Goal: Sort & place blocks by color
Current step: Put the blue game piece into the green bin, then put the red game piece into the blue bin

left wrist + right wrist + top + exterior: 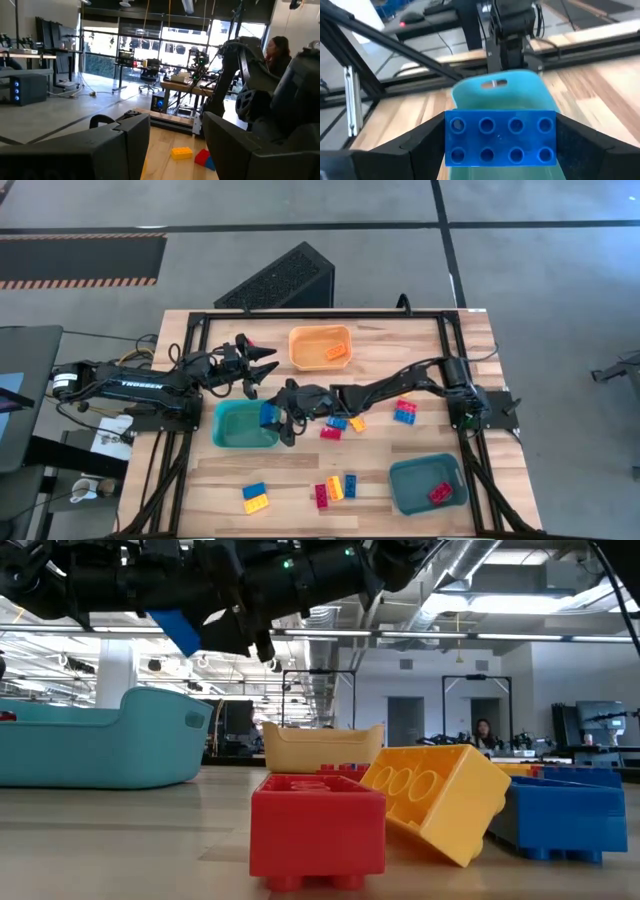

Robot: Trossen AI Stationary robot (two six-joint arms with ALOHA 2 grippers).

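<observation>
A blue block (500, 140) hangs above the right rim of the left teal bin (240, 428), with my right gripper (272, 418) shut on it. My right arm reaches over from the table's right side. Behind that bin, near the table's left edge, my left gripper (266, 363) hovers open with nothing between its fingers. Loose red, yellow and blue blocks lie at mid-table (340, 425), to the right (405, 411) and near the front edge (335, 488) (255, 499). A red block (440, 493) lies in the right teal bin (412, 480). My right gripper pinches the blue block between its two fingers, one on each short end (451, 142). The fingers (427, 142) come nearly level from the table's right, tipped slightly down. The block's studded face is turned back toward the wrist. The block is lifted clear (178, 628) over the bin.
An orange bin (305, 345) at the far middle holds an orange-red block (335, 352). In the low view a red (318, 830), a yellow (440, 800) and a blue block (570, 815) lie close together. A black frame (300, 317) runs round the table.
</observation>
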